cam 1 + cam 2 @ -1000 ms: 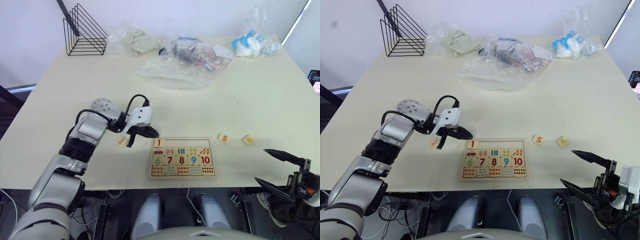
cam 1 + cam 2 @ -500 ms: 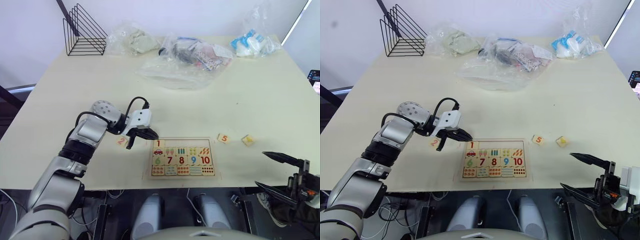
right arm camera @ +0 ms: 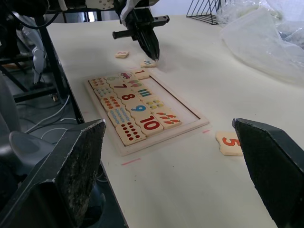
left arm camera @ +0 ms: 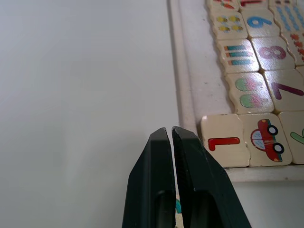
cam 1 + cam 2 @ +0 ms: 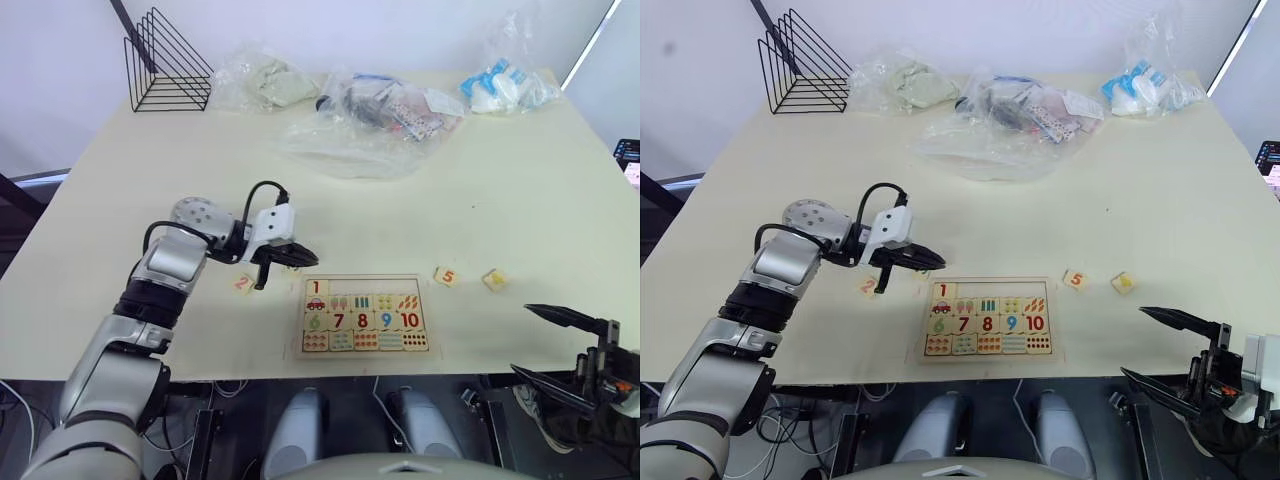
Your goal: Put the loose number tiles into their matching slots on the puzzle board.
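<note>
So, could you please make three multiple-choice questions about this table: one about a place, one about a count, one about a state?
1. Where is the tile 5?
A. In the top row of the puzzle board
B. On the table, to the right of the board
C. In the left gripper

2. How many numeral tiles sit in the board's top row?
A. One
B. Three
C. Five

3. How are the left gripper's fingers?
A. Wide apart
B. Shut together
C. Clamped on the board's rim

Answers:
1. B, as the tile lies on bare table beyond the board's right edge.
2. A, as the tile 1 alone fills the leftmost slot and the rest of the row is bare wood.
3. B, as the left wrist view shows the two black fingers pressed together beside the board.
</note>
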Motion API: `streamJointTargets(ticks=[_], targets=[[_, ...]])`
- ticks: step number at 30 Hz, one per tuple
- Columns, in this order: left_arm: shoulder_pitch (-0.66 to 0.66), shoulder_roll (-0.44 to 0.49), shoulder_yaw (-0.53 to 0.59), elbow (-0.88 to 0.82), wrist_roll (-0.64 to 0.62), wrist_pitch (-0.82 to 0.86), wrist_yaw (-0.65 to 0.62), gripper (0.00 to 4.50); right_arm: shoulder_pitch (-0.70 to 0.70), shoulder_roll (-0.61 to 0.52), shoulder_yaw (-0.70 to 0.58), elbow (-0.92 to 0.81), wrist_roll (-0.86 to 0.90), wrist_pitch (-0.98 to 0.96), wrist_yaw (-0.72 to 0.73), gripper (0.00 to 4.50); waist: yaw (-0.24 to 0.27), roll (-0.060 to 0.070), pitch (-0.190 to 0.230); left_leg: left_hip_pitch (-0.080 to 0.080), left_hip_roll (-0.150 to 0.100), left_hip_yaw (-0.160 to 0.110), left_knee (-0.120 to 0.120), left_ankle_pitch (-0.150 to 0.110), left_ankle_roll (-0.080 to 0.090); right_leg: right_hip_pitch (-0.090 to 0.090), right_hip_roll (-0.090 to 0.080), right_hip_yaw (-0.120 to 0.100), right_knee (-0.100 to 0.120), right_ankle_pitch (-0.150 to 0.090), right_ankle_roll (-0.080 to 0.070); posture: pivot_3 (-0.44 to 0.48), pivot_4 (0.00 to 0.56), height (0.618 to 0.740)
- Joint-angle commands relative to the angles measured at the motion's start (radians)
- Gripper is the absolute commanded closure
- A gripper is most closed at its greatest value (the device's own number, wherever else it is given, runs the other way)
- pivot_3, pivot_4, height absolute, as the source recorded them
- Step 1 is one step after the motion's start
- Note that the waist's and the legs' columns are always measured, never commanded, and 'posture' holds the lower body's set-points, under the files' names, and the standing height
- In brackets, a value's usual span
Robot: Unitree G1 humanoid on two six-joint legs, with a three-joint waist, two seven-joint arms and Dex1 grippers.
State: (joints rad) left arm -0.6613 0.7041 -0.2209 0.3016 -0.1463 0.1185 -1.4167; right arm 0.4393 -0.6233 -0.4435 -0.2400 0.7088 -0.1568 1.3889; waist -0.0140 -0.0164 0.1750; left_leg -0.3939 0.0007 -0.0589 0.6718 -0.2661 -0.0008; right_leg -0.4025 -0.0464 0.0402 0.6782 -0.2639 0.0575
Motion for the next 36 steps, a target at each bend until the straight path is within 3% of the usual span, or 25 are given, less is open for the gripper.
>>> streamJointTargets(ticks=[1, 12, 15, 25, 31, 32, 34, 35, 36], targets=[[0.031, 0.021, 0.084, -0.080, -0.067, 0.059, 0.034, 4.32, -0.016, -0.009, -0.012, -0.032, 0.007, 0.009, -0.026, 0.00, 0.000, 0.000, 0.000, 0.000, 0.000, 0.000, 0.000, 0.000, 0.000, 0.000, 0.000, 0.000, 0.000, 0.000, 0.000, 0.000, 0.150, 0.740], [0.260, 0.091, 0.280, -0.305, -0.196, 0.231, 0.155, 4.32, -0.028, -0.011, -0.040, -0.008, -0.006, 0.025, -0.097, 0.00, 0.004, 0.000, 0.000, 0.000, 0.002, -0.001, 0.000, 0.000, 0.000, 0.000, -0.001, 0.000, 0.000, 0.000, 0.000, 0.000, 0.150, 0.740], [0.352, 0.078, 0.391, -0.320, -0.277, 0.240, 0.190, 4.32, -0.058, 0.000, -0.052, 0.044, -0.015, 0.040, -0.153, 0.00, 0.000, 0.000, 0.000, 0.001, 0.002, -0.002, 0.000, 0.000, 0.000, 0.000, -0.001, 0.002, 0.000, 0.000, 0.000, 0.000, 0.150, 0.740], [0.548, 0.046, 0.580, -0.302, -0.343, 0.196, 0.296, 4.32, -0.106, -0.006, -0.085, 0.210, -0.093, 0.005, -0.231, 0.00, 0.001, 0.000, 0.000, 0.002, 0.002, -0.001, -0.001, 0.000, 0.000, 0.000, -0.001, 0.002, 0.000, 0.000, 0.000, 0.000, 0.150, 0.740], [0.728, 0.028, 0.660, -0.365, -0.374, 0.168, 0.310, 1.88, -0.128, -0.013, -0.089, 0.290, -0.112, -0.026, -0.215, 0.00, -0.001, 0.000, 0.000, 0.003, 0.003, -0.001, -0.002, 0.000, 0.000, 0.000, -0.001, 0.003, 0.000, 0.000, 0.000, 0.000, 0.150, 0.740], [0.762, 0.022, 0.670, -0.378, -0.379, 0.153, 0.304, 1.04, -0.132, -0.013, -0.088, 0.302, -0.114, -0.033, -0.212, 0.00, 0.000, 0.000, 0.000, 0.003, 0.003, 0.000, -0.002, 0.000, 0.000, 0.000, -0.002, 0.003, 0.000, 0.000, 0.000, 0.000, 0.150, 0.740], [0.825, 0.005, 0.691, -0.400, -0.389, 0.125, 0.298, 0.51, -0.140, -0.016, -0.088, 0.326, -0.118, -0.043, -0.205, 0.00, 0.001, 0.000, 0.000, 0.003, 0.003, 0.000, -0.002, 0.000, 0.000, 0.000, -0.002, 0.003, 0.000, 0.000, 0.000, 0.000, 0.150, 0.740], [0.846, -0.003, 0.699, -0.405, -0.389, 0.111, 0.302, 0.03, -0.143, -0.017, -0.089, 0.337, -0.118, -0.047, -0.201, 0.00, 0.000, 0.000, -0.001, 0.003, 0.003, 0.000, -0.002, 0.000, 0.000, 0.000, -0.002, 0.003, 0.000, 0.000, 0.000, 0.000, 0.150, 0.740], [0.869, -0.010, 0.702, -0.410, -0.383, 0.091, 0.304, 0.03, -0.145, -0.018, -0.090, 0.345, -0.118, -0.050, -0.198, 0.00, 0.001, 0.000, -0.001, 0.003, 0.003, 0.000, -0.002, 0.000, 0.000, 0.000, -0.002, 0.004, -0.001, 0.000, 0.000, 0.000, 0.150, 0.740]])
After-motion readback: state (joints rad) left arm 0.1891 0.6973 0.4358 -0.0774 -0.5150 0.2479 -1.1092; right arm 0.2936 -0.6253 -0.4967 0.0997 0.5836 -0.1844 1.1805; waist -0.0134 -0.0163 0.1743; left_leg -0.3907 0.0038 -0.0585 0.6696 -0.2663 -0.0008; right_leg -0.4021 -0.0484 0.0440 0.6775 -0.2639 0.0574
